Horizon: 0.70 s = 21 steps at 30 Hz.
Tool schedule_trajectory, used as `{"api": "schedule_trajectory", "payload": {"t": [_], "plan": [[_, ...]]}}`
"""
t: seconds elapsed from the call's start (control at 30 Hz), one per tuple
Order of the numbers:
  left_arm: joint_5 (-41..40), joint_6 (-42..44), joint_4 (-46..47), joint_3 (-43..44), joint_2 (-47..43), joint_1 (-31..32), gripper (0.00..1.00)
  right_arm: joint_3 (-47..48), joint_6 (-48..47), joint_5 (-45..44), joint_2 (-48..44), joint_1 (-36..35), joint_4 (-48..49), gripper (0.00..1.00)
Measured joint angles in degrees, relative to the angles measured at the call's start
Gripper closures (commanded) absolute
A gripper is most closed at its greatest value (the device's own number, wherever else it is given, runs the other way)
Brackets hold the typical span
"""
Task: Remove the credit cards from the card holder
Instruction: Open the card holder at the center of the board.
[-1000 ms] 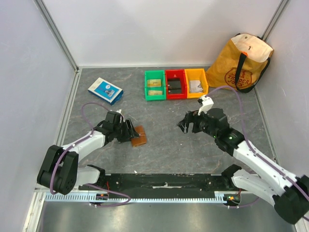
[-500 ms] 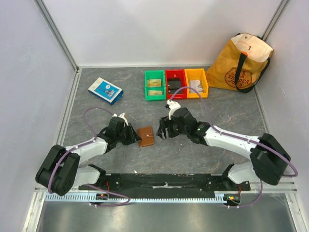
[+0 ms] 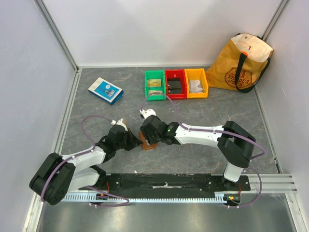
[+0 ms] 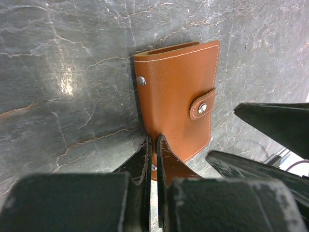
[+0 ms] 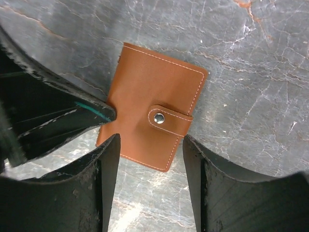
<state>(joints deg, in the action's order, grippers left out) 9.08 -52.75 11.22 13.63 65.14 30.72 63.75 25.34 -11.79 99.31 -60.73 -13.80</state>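
update: over the last second the right arm swung in from the right of the top view. the right gripper [image 5: 149, 140] now hangs over the card holder [image 3: 148, 144], claw half open and narrowing, fingers straddling the holder's lower part, nothing held. the left gripper [image 4: 153, 142] went from wide to closed down to a sliver, tips against the holder's near edge. can't tell if any leather is pinched between them. the holder slid a bit right and now lies flat on the table [image 3: 193, 116], just left of centre in the lower half of the top view. its strap [image 5: 171, 121] is snapped down, so it's closed. my read: both arms are staged to pin and unsnap it, and the opening step isn't done yet. no credit cards showing, presumably inside. counts: 1 card holder, 0 cards visible on the table, 2 arms. 3 bins at upper centre: green bin [image 3: 147, 86], red bin [image 3: 175, 71], yellow bin [image 3: 195, 70]. the green one has 2 tan pieces [image 3: 154, 83], too small to identify. 1 blue-and-white box [image 3: 105, 90] upper left, 1 tote bag [image 3: 240, 65] upper right.
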Motion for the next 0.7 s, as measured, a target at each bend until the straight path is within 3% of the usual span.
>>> {"api": "schedule_trajectory", "payload": {"t": [0.27,0.57,0.7], "plan": [[-0.7,-1.3,-0.3,-0.4,-2.1,1.6,0.98,0.4,0.0,-4.1,1.3,-0.3,-2.6,0.43],[-1.0,-3.1,-0.8,-0.5,-5.9,2.6,0.98,-8.7,1.4,1.0,-9.7,4.5,4.4,0.45],[-1.3,-3.2,-1.4,-0.5,-6.5,3.3,0.98,-9.0,2.3,2.9,-9.4,4.7,6.8,0.54]]}}
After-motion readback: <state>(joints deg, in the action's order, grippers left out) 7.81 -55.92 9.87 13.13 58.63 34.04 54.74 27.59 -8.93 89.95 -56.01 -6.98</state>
